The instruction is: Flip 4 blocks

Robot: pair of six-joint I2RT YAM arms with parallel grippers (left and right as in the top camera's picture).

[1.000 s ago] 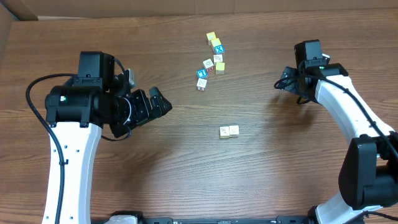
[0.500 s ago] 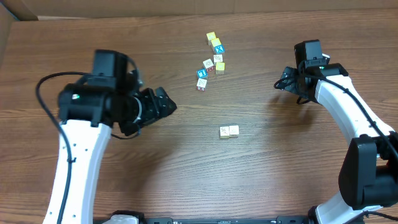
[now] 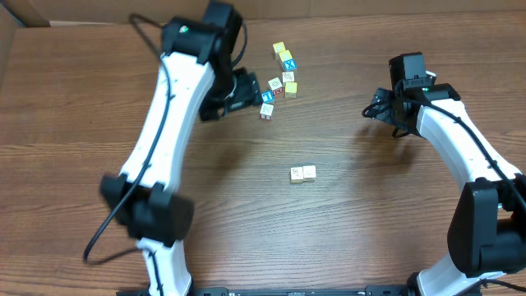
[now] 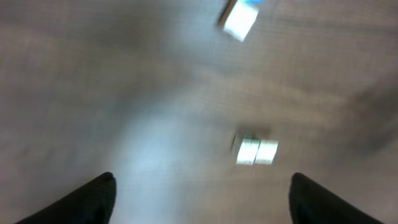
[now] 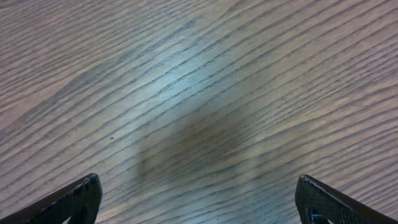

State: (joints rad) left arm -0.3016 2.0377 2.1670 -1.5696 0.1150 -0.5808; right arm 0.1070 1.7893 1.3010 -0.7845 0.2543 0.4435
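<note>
Your L gripper (image 4: 202, 202) is hovering w/ fingers (image 4: 93, 200) spread, nothing btwn them; R gripper (image 5: 199, 202) is hanging w/ tips splayed wide over bare table (image 5: 199, 93), well apart from any cube. Blocks (image 3: 274, 84) are sitting clustered just ahead of the L fingertips, a pair (image 3: 308, 173) lying farther off. You're likely handling light, stiff, smooth wooden cubes, apt to slip or nudge neighbours: be pinching two opposite flat faces, mid-height.

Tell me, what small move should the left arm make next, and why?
Probably lower the left fingers around the pale block at the bottom edge of the cluster in the overhead view. That arm is stretched right beside those blocks, its fingers stand apart with nothing between them, and no block looks gripped yet. The wrist view is blurred, so this is a guess.
</note>
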